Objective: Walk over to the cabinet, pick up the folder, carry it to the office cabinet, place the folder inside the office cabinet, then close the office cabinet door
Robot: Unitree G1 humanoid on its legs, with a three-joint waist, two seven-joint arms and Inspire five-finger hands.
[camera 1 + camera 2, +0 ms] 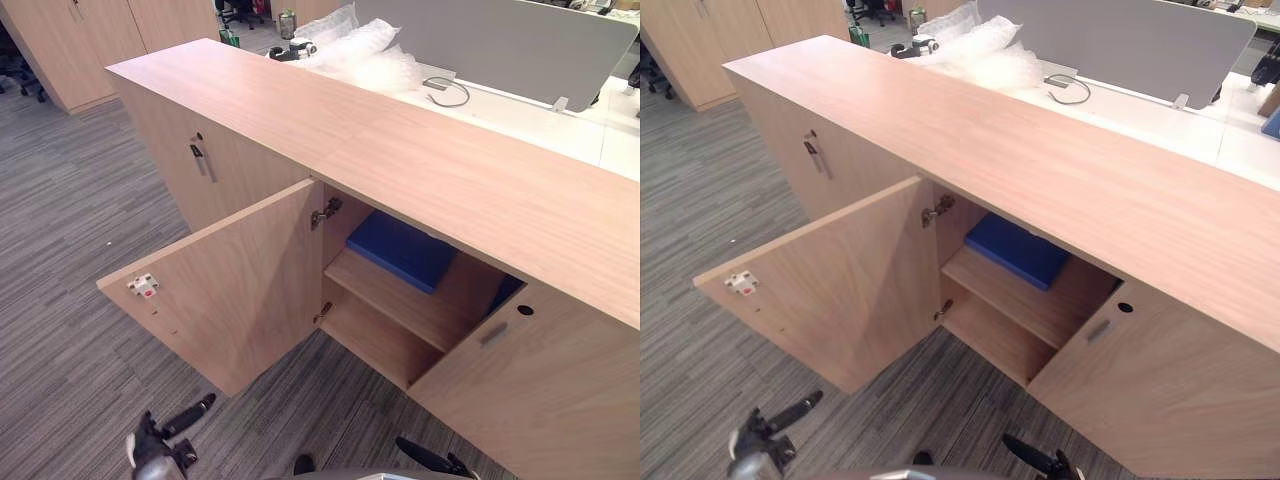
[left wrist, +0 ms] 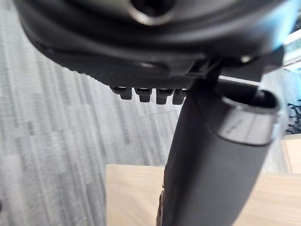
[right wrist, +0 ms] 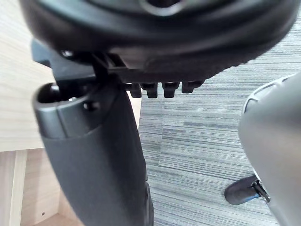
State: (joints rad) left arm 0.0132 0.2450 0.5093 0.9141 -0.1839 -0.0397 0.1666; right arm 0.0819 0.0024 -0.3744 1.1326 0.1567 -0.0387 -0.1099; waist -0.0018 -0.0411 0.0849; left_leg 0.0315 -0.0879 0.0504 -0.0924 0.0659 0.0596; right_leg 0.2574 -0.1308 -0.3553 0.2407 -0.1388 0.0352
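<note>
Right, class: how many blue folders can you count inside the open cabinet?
1: a blue folder lies flat on the upper shelf. A sliver of blue behind the right-hand door may be another, mostly hidden.

Eye views share the cabinet from above (slightly offset); wrist views face carpet, very close.

The office cabinet is a long, low unit of pale wood running from the upper left to the right edge of the frame. Its left door stands wide open, swung out toward the lower left over the carpet. Inside, right of centre, the blue folder lies flat on the upper shelf, reaching back into the shadowed compartment.
</note>
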